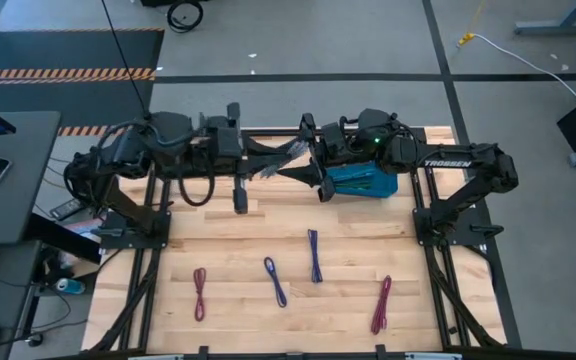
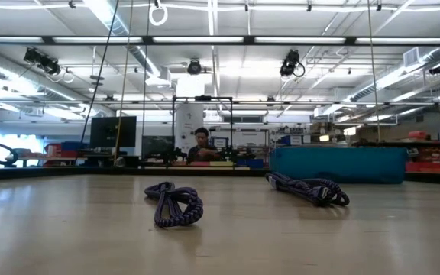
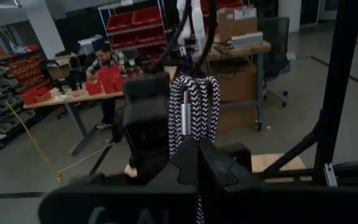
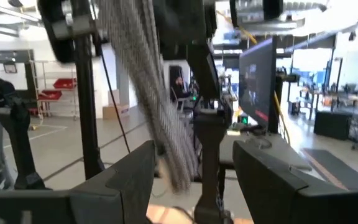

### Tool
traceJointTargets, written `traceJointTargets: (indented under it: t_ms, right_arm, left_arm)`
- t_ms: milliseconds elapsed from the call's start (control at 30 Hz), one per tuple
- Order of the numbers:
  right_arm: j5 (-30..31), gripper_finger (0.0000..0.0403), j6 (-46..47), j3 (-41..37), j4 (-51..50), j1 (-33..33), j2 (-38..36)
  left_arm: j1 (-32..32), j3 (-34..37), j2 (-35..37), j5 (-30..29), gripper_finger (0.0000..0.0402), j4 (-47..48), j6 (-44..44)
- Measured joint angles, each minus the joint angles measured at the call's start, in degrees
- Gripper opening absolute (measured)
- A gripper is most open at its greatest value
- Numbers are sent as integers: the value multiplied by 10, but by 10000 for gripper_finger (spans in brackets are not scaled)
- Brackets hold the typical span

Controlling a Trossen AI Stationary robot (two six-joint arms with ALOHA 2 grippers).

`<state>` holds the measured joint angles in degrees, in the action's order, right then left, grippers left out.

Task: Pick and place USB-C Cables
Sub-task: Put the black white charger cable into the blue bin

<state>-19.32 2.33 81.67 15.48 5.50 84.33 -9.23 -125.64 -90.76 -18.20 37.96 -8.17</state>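
Left gripper [image 3: 194, 158] is clenched on a black-and-white braided cable [image 3: 194, 106], its silver plug upright, held high at the table's far edge. Right gripper [image 4: 194, 180] faces it, fingers spread wide, the braided bundle hanging between them but not yet gripped; looks like a mid-air handover. Teal bin [image 1: 363, 182] sits just under the right arm. Four cables left on the wooden table [image 1: 228, 250]: maroon cable [image 1: 200, 293], two blue-purple cables [image 1: 275, 281] and [image 1: 314, 254], magenta cable [image 1: 381, 304]. All thin, woven, folded into narrow loops. Judged: task partway, most picks remaining
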Motion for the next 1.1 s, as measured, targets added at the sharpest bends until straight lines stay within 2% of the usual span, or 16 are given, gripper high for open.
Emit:
traceJointTargets:
  t_ms: [367,600,933,1033,1100]
  right_arm:
    - [-4,223,0,0,12,-1,0]
    - [-44,223,10,0,11,-16,0]
    - [-49,222,5,0,12,-27,0]
    - [-49,209,5,0,12,-25,0]
    - [-57,184,5,0,12,-24,0]
  left_arm:
    - [4,0,-28,13,0,-25,-4]
    - [27,0,-34,14,0,-48,-27]
    - [29,0,-34,16,0,-50,-26]
    - [26,0,-34,16,0,-50,-26]
    - [25,0,-34,16,0,-50,-25]
